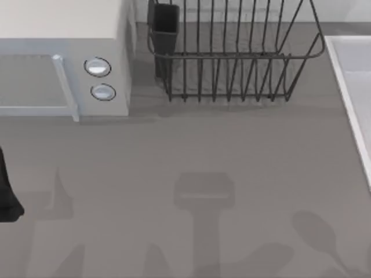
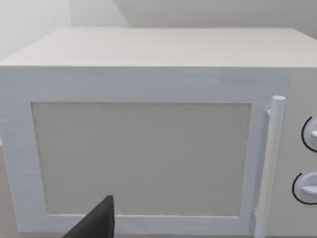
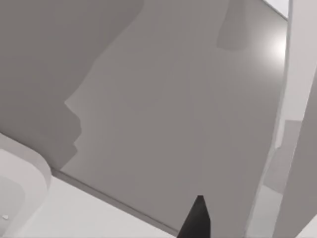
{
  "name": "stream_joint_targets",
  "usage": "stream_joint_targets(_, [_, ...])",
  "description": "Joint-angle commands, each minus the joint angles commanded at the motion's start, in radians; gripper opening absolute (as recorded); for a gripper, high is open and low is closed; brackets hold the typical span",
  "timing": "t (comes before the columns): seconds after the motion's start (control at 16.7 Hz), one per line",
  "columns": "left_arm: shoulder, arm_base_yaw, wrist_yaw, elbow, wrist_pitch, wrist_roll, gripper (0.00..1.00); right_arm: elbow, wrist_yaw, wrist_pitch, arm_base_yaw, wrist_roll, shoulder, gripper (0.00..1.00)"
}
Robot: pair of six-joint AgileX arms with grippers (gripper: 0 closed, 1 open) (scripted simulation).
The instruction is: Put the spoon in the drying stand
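The drying stand point(image 1: 232, 58) is a dark-grey wire rack at the back middle of the table, with a dark utensil cup point(image 1: 165, 26) at its left corner. The spoon is out of view. A spoon-shaped shadow point(image 1: 316, 231) lies on the table at the front right. A dark part of my left arm point(image 1: 7, 200) juts in at the left edge of the table. In the left wrist view, a dark piece of my left gripper point(image 2: 94, 223) faces the white box. In the right wrist view, a dark tip of my right gripper point(image 3: 198, 220) hangs over a pale surface.
A white microwave-like box point(image 1: 64, 58) with two round knobs point(image 1: 97, 67) and a bar handle point(image 2: 270, 163) stands at the back left. A white raised basin edge point(image 1: 351, 87) runs along the table's right side. Soft shadows fall across the grey table point(image 1: 203, 150).
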Motion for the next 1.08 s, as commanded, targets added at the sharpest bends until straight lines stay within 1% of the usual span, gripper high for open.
stream_joint_targets(0.24, [0.0,0.0,0.0,0.0,0.0,0.0,1.0,0.001,0.01,0.012,0.014,0.01,0.007,0.0])
stream_joint_targets(0.36, [0.0,0.0,0.0,0.0,0.0,0.0,1.0,0.017,0.054,0.058,0.065,0.047,0.02,0.0])
stream_joint_targets(0.48, [0.0,0.0,0.0,0.0,0.0,0.0,1.0,0.039,0.125,0.144,0.156,0.108,0.041,0.0])
stream_joint_targets(0.72, [0.0,0.0,0.0,0.0,0.0,0.0,1.0,0.086,0.324,0.42,0.43,0.288,0.102,0.0])
stream_joint_targets(1.08, [0.0,0.0,0.0,0.0,0.0,0.0,1.0,0.135,0.681,0.967,0.943,0.638,0.181,0.0])
